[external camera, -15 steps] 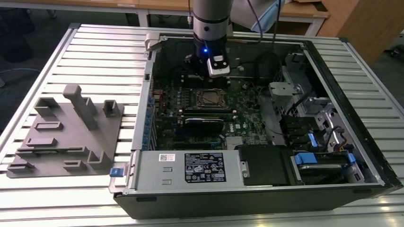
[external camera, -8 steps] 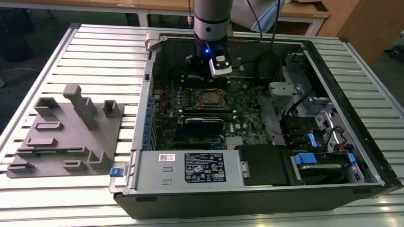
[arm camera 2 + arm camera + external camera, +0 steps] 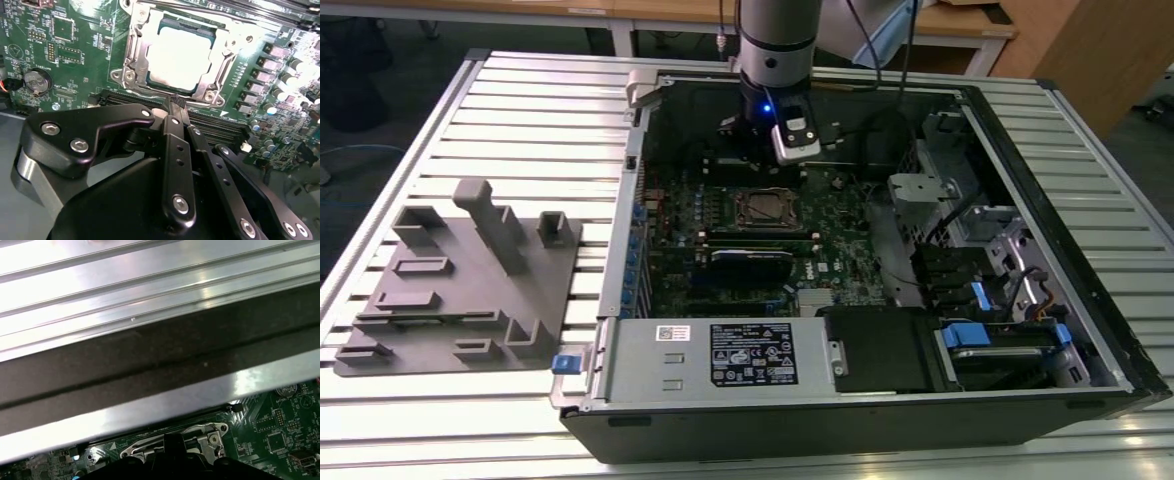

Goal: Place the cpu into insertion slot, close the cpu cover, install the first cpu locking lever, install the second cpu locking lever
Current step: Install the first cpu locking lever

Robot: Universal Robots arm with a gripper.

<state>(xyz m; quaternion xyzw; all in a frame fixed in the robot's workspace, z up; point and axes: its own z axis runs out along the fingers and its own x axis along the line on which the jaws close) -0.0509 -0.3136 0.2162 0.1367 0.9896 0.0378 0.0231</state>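
Gripper (image 3: 176, 101), jaws narrow and empty, beside the cpu cover (image 3: 742, 210), centre of exterior view.
The cpu (image 3: 179, 56) looks seated; better to press gently.

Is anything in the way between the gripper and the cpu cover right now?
Nothing visible. In the second wrist view the gripper is right by the edge of the cover, with the cpu framed inside it.

A slatted metal table (image 3: 520, 110) carries an open computer case (image 3: 854, 428) and grey fixture (image 3: 467, 300).
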